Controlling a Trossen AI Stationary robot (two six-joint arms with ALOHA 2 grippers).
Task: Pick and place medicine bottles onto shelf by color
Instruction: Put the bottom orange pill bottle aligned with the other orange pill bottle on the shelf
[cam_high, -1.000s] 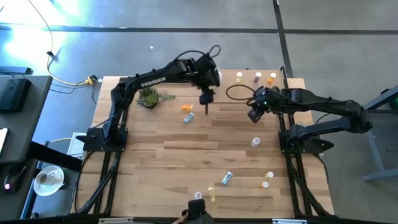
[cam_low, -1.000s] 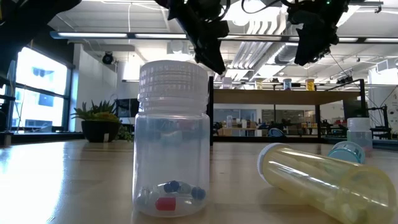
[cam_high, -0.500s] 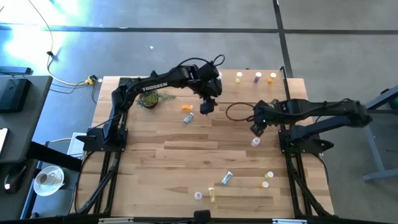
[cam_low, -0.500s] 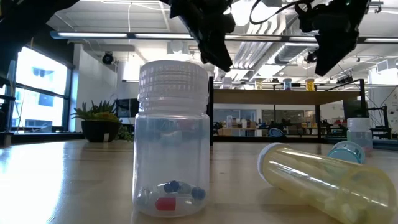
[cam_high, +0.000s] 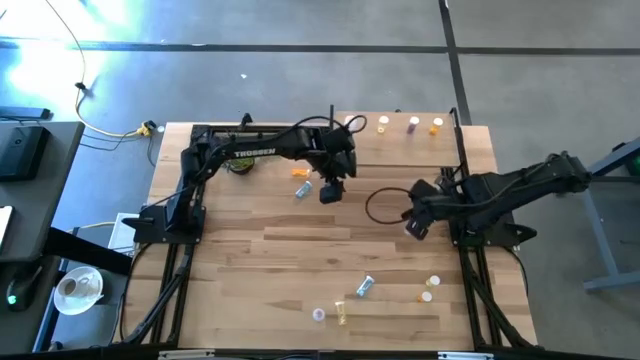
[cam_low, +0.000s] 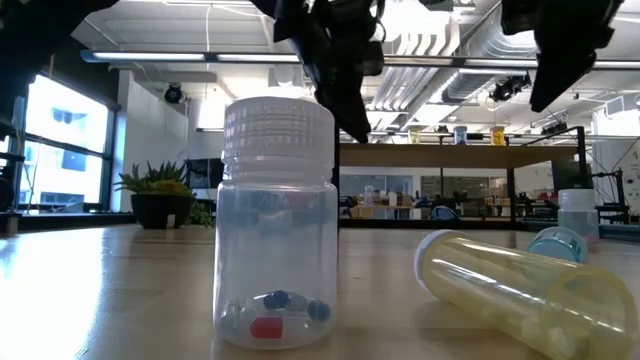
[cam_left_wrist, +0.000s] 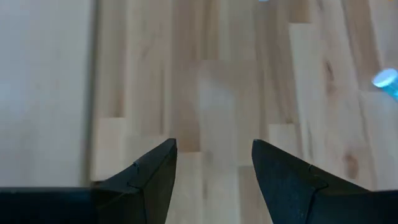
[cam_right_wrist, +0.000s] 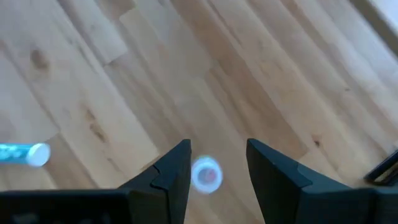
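Planked pale wood fills the table (cam_high: 260, 240), with a grey concrete floor all round it, and both dark arms are out over the boards. Right gripper (cam_right_wrist: 217, 163) hangs directly above a small clear bottle with a white cap (cam_right_wrist: 206, 173), standing upright on the planks near the table's right edge; the fingers are parted on either side of it and hold nothing, the cap showing between them from the wrist view. Left gripper (cam_left_wrist: 214, 163) hovers over bare planks toward the table's far middle, fingers partly open and empty, with a pale blue bottle lying on its side (cam_high: 304, 189) just beside it and an orange one (cam_high: 301, 172) a little farther back. Up on the raised light-wood shelf (cam_high: 400, 140) at the far right, four bottles already stand in a row: white, yellow (cam_high: 384, 123), purplish (cam_high: 414, 123), orange (cam_high: 437, 124). More bottles lie scattered at the near edge, a blue one on its side (cam_high: 365, 286) among them. Risk here, as I read it: that upright clear bottle is small and light, so if the right arm descends slightly off-centre one fingertip could clip the cap and tip it over, sending it rolling. A loop of black cable (cam_high: 385, 205) also lies close by that gripper and could snag.
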